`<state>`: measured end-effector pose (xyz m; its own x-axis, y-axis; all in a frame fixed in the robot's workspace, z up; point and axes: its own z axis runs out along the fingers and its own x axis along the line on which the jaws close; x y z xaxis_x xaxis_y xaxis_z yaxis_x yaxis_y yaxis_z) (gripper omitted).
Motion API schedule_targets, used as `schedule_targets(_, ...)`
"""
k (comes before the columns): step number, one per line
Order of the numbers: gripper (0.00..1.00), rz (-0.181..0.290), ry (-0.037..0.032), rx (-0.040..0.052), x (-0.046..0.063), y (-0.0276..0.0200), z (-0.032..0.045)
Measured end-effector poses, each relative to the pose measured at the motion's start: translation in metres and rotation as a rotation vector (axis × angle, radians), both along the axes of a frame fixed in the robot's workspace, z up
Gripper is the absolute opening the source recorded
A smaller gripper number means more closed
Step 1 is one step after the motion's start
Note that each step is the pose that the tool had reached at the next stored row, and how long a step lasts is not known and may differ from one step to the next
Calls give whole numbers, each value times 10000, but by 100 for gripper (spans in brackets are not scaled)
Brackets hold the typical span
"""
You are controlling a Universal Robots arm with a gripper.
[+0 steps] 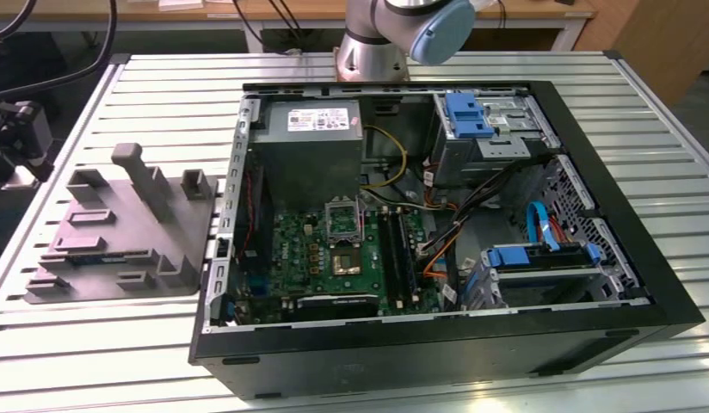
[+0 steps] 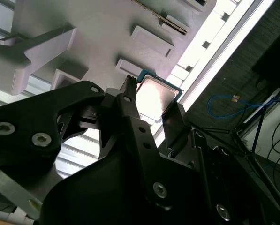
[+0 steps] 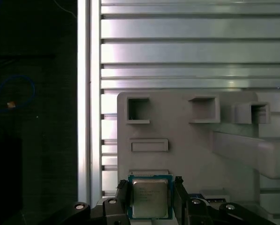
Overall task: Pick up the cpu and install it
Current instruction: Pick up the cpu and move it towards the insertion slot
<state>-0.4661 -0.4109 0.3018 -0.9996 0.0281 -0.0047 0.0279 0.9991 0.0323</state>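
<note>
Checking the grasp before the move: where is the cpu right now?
In the first wrist view the cpu is held in the gripper, just over the grey tray and close to that tray's edge.

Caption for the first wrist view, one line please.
Gripper holds the cpu between its fingers over the grey moulded tray on a slatted metal table.

Tall tray post (image 3: 245,147) close by tool (image 3: 150,197); table (image 3: 186,47) beyond prob. free.
</note>
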Motion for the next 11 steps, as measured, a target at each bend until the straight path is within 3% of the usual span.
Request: schedule_targets(11,47,0,1,0,0,0,51)
